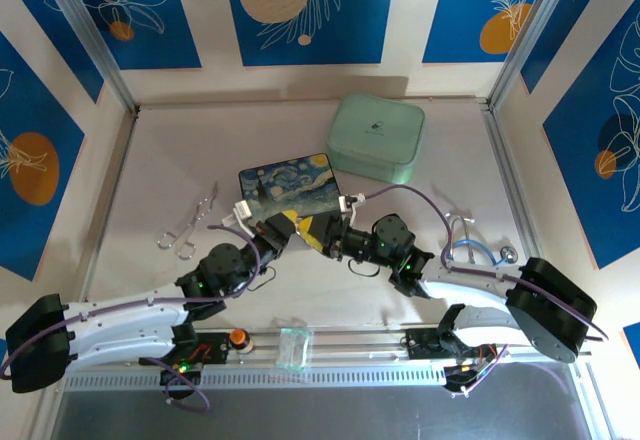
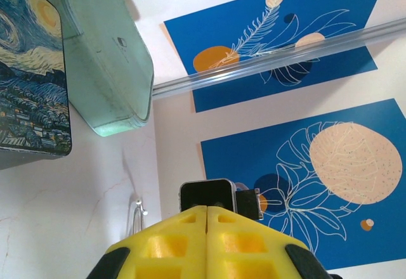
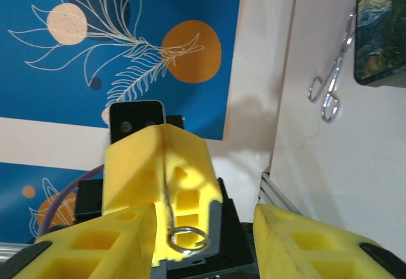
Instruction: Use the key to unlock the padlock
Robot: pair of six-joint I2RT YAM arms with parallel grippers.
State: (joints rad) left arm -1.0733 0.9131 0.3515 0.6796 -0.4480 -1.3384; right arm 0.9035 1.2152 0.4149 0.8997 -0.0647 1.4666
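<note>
My left gripper (image 1: 290, 228) is shut at mid-table, tip to tip with my right gripper (image 1: 323, 236). In the right wrist view the left gripper's yellow fingers (image 3: 158, 158) pinch a thin pale metal strip, the key (image 3: 166, 193), in their seam. A silver ring (image 3: 188, 239) hangs from its near end. My right gripper (image 3: 203, 228) is open, its two fingers standing either side of the left fingertips and the ring. In the left wrist view my left gripper (image 2: 207, 209) has its pads pressed together. The padlock is hidden.
A dark Starry-Night box (image 1: 290, 185) lies just behind the grippers, with a mint-green box (image 1: 377, 137) behind it to the right. Metal forceps (image 1: 188, 228) lie to the left. A stethoscope with a blue tube sits by the right arm.
</note>
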